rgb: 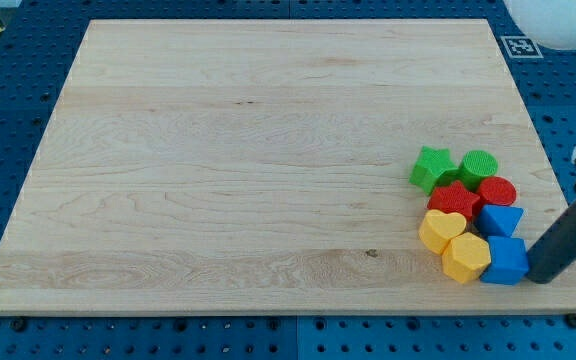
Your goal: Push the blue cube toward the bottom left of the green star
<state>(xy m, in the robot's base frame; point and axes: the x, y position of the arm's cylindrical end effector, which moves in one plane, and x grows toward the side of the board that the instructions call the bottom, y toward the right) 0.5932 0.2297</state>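
The blue cube (506,260) sits near the board's bottom right corner, at the lower end of a tight cluster of blocks. The green star (433,168) is at the cluster's upper left, above and left of the cube. My tip (540,277) rests on the board just right of the blue cube, touching or nearly touching its right side. The dark rod rises from it toward the view's right edge.
Between cube and star lie a red star-like block (454,199), a yellow heart (441,229), a yellow hexagon (465,257) and a blue triangle (500,219). A green cylinder (478,165) and a red cylinder (497,191) sit above. The board's right edge (568,215) is close.
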